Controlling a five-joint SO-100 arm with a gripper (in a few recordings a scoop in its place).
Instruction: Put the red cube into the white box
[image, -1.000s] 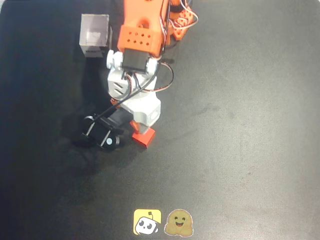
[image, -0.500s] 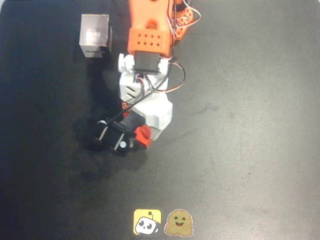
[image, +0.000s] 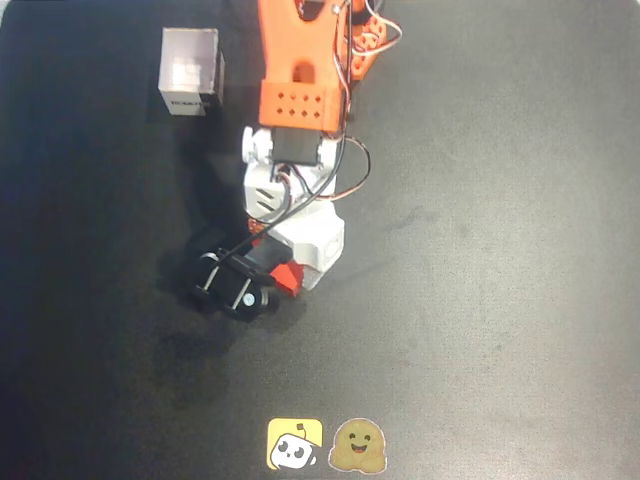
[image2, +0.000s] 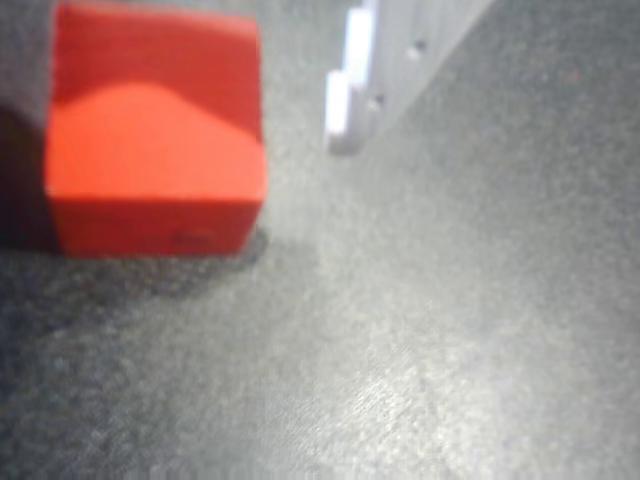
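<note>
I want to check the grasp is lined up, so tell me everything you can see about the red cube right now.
The red cube is a small, bright red-orange solid block with plain, matte faces and crisp edges. In the wrist view it rests flat on the dark table, its upper face partly shaded, with a white finger of the pincer beside it, apart from it. In the overhead view one corner peeks out from under the arm's white housing, far from the white box.

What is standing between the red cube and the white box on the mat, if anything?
In the overhead view, no loose object lies between the red cube and the white box. The arm's own white and orange body stands just right of that line. The stickers lie at the bottom edge, well away.
</note>
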